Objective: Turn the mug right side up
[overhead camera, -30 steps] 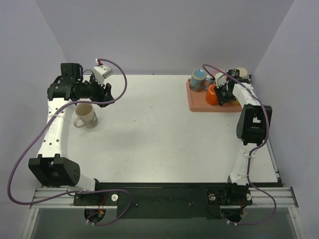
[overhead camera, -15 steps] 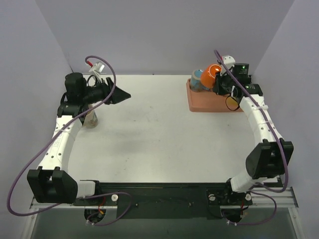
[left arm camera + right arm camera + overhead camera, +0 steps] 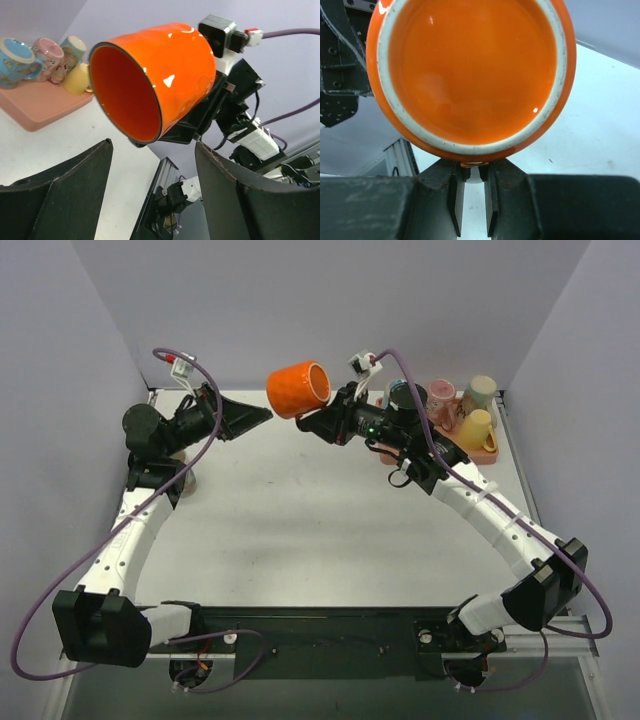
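The orange mug hangs in the air on its side, its mouth turned toward the left end effector. In the overhead view it overlaps the far edge of the white surface, with the back wall close behind. The right end effector is clamped on the mug's handle, its fingers pinched nearly together beneath the body. The left end effector's jaws stand wide apart just short of the rim, gripping nothing. A broad stretch of surface lies between the two arms. At the far right corner a pink tray sits close to the surface's edges, carrying a pink mug, a pale mug and a yellow mug. A blue mug beside them is largely hidden from above by the right arm. By the left edge a beige mug is mostly covered by the left arm, and how it stands cannot be told. From the right wrist the mug's base fills the view, and only a sliver of handle shows.
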`<state>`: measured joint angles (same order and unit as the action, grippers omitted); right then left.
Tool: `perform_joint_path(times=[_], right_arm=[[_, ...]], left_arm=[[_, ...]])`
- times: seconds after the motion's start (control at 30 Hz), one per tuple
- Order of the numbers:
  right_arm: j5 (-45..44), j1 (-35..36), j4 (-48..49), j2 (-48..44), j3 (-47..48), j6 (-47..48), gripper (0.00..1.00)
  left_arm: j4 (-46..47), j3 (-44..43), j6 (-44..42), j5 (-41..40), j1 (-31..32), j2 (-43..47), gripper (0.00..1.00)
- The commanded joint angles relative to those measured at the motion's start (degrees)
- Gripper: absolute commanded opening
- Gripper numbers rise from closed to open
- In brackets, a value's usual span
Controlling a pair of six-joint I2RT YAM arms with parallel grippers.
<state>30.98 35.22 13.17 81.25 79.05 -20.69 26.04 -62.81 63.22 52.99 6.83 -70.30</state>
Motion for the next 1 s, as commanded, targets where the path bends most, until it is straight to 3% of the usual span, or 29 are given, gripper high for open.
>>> perform_joint_path(times=[0.0,0.17,0.23,0.3,0.33,0.37,0.4,0.43,0.47,0.5,0.53,0.57,0.6,0.63,0.67,0.77,0.97], right_arm=[[3.55,2.47,12.23,0.57,4.97,-5.51,0.00],[4.96,5.12,11.00,2.32,6.29,-5.50,0.00],[5.66,5.21,11.44,3.12,6.12,-6.64,0.00],[7.42,5.38,13.11,4.26,6.38,-8.30,0.00],[7.77,5.56,13.28,5.40,6.56,-9.01,0.00],[8.04,5.47,13.20,5.84,6.91,-10.24,0.00],[7.78,5.38,13.11,6.28,6.74,-10.68,0.00],[6.04,4.60,12.41,6.37,6.04,-11.12,0.00],[5.06,4.07,10.93,5.85,5.51,-11.56,0.12],[3.31,2.24,10.04,5.67,3.85,-12.00,0.27],[2.69,1.09,7.95,4.97,3.05,-12.01,0.47],[1.37,-1.88,3.92,4.45,1.48,-11.66,0.60],[0.40,-3.39,0.84,3.40,0.94,-11.13,0.86],[-2.22,-6.63,-5.11,3.04,0.33,-8.69,0.87],[-4.07,-8.48,-8.65,1.90,0.15,-6.75,0.89],[-13.65,-13.67,-22.27,0.49,-0.12,2.90,0.90],[-21.22,-15.89,-28.28,-1.36,-2.49,12.16,0.91]], left_arm=[[10.87,0.84,5.60,0.98,0.82,2.89,0.77],[12.97,0.32,6.12,0.09,1.34,3.07,0.75],[13.07,-0.47,5.95,-0.43,1.43,2.89,0.69],[12.20,-0.74,5.95,-0.96,1.61,2.45,0.50],[11.49,-0.65,5.51,-1.31,1.52,2.54,0.20],[8.35,-0.83,5.07,-2.10,1.52,2.63,0.06],[6.15,-0.83,3.59,-2.71,1.35,2.63,0.00],[1.43,-0.91,2.36,-3.68,1.26,2.80,0.00],[-2.36,-1.18,-1.66,-4.29,0.47,2.89,0.00],[-11.45,-1.53,-4.31,-6.74,0.03,3.24,0.00],[-16.93,-2.31,-12.60,-8.68,-0.41,3.42,0.00],[-31.17,-4.84,-16.86,-14.61,-0.41,2.98,0.00],[-36.54,-5.91,-26.73,-21.46,0.02,2.46,0.00],[-46.25,-8.01,-30.66,-24.40,0.29,1.06,0.00],[-50.35,-8.82,-38.97,-29.56,0.90,0.09,0.00],[-64.66,-12.68,-52.46,-39.00,1.96,-5.61,0.00],[-82.10,-23.75,-69.45,-51.31,4.15,-20.21,0.00]])
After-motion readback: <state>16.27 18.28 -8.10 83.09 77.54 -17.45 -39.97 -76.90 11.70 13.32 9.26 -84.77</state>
